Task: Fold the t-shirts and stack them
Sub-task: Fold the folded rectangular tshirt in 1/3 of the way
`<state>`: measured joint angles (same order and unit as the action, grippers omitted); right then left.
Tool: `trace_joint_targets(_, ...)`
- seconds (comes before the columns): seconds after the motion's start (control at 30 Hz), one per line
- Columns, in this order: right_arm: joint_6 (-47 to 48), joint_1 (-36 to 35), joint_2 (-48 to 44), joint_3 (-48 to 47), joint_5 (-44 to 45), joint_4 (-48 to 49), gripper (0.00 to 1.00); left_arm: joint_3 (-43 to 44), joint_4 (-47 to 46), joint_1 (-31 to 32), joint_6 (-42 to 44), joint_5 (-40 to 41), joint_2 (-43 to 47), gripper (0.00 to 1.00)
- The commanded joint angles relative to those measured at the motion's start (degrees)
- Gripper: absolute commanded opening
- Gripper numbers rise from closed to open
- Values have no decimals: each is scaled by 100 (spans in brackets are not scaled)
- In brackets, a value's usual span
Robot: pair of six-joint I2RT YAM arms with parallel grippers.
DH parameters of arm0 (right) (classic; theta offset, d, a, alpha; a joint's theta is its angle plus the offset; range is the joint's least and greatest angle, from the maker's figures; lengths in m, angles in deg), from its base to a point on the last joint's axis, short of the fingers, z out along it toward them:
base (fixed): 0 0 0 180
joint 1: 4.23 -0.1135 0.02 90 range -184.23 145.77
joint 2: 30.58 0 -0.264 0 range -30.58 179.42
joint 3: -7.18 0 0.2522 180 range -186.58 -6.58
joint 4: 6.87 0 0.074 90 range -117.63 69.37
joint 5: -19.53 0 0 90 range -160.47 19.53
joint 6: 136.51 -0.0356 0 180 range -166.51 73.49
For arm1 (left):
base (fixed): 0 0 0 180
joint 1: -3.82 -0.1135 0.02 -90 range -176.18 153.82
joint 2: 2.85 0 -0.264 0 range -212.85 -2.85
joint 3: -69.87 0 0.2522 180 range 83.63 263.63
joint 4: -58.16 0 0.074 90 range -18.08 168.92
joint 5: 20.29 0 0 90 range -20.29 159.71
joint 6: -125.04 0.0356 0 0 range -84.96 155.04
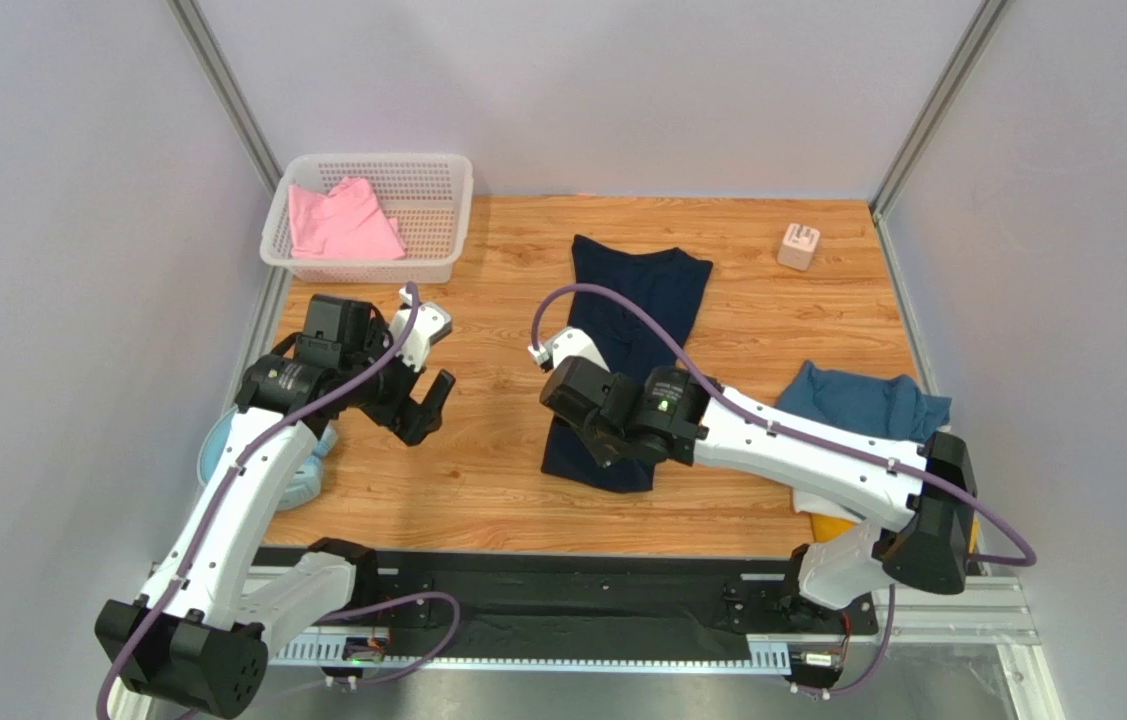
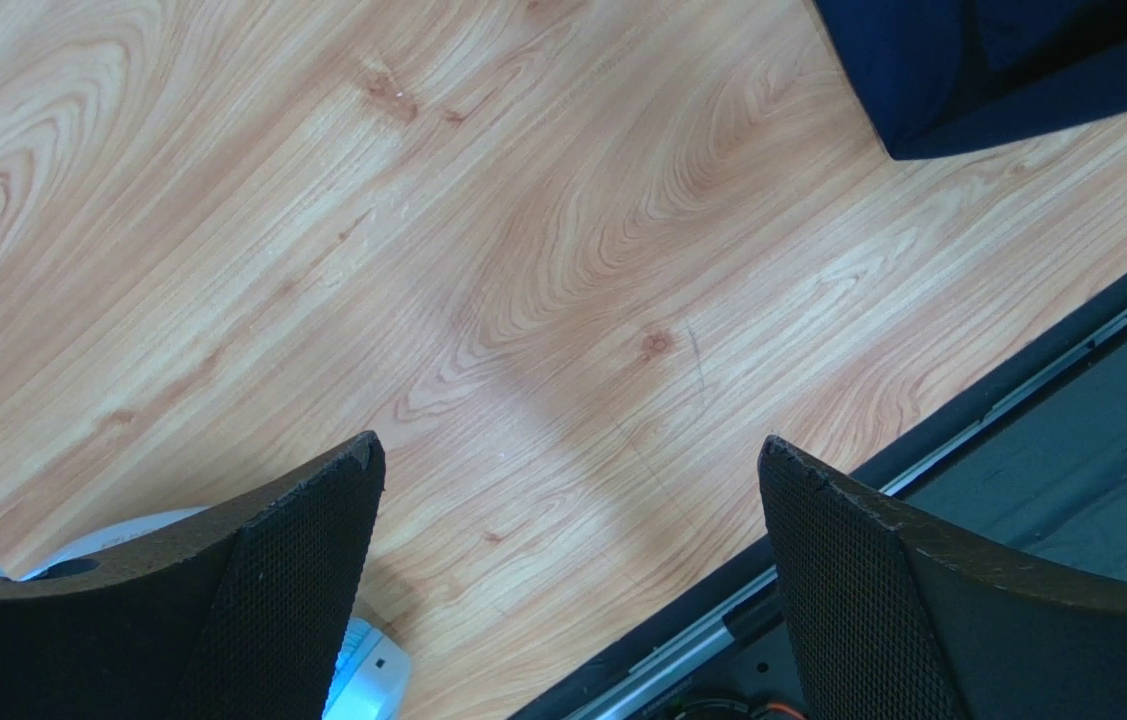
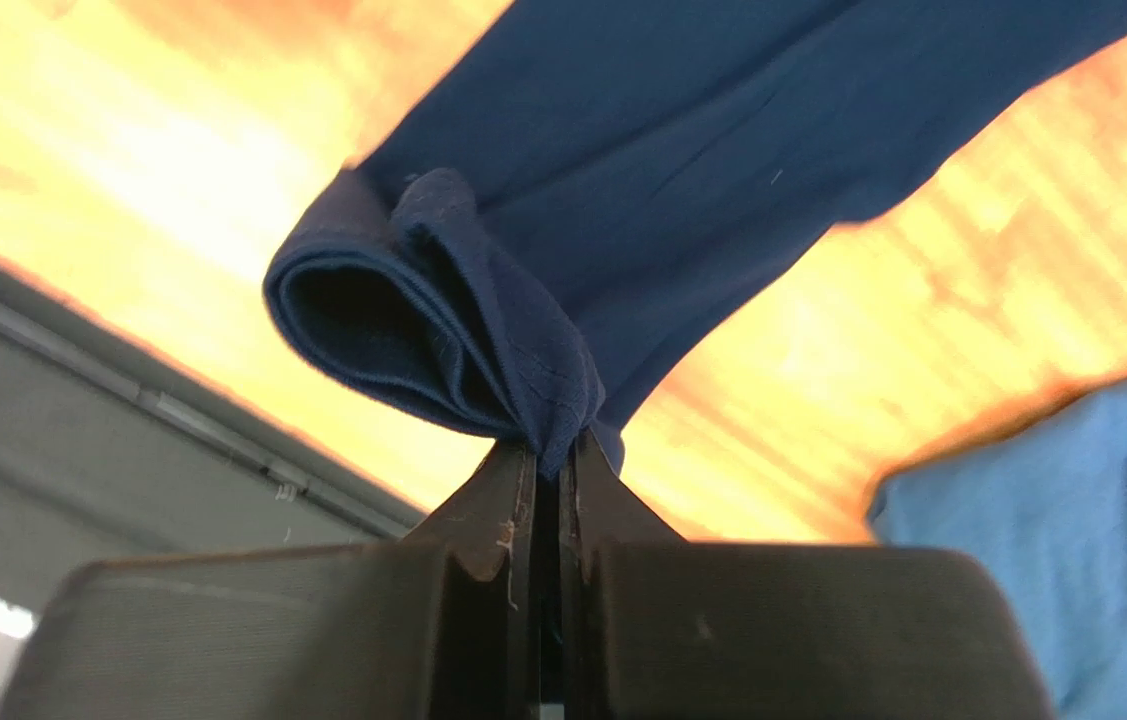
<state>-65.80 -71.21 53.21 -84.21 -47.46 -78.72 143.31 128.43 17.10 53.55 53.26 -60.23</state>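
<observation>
Progress looks early: no stack of folded tees shows anywhere on the surface (image 1: pixel 765 323). The navy t-shirt (image 1: pixel 644 293) lies mid-surface as a long narrow band running far to near. That reads as a lengthwise fold already made, with the crosswise fold left to do. The pink t-shirt (image 1: pixel 344 222) sits in the white basket (image 1: pixel 442 183) at the far left; whether it is properly folded I cannot tell. The teal t-shirt (image 1: pixel 862 402) lies rumpled at the right, and a sliver of mustard cloth (image 1: pixel 829 528) peeks out beneath the right arm by the near edge; both appear to need folding. A white tee is not clearly in view.

The right gripper (image 3: pixel 550 458) is clenched on the near end of the navy t-shirt, its fingers pressed together on a doubled-over lip of cloth, and the rest of the shirt trails away toward the far side. The left gripper (image 2: pixel 569 465) is released, fingers spread wide and holding nothing. It hovers over bare wood to the left of the navy band, whose corner shows at the edge of its wrist view, apart from the fingers
</observation>
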Motion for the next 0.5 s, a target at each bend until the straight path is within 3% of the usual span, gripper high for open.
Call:
trace_joint_targets(0.0, 663, 456, 322, -367, -111, 481, 0, 255, 132, -45, 145, -95, 157, 100)
trace_joint_targets(0.47, 1287, 1846, 1368, -666, -455, 1132, 0, 228, 220, -45, 259, -192, 210, 100)
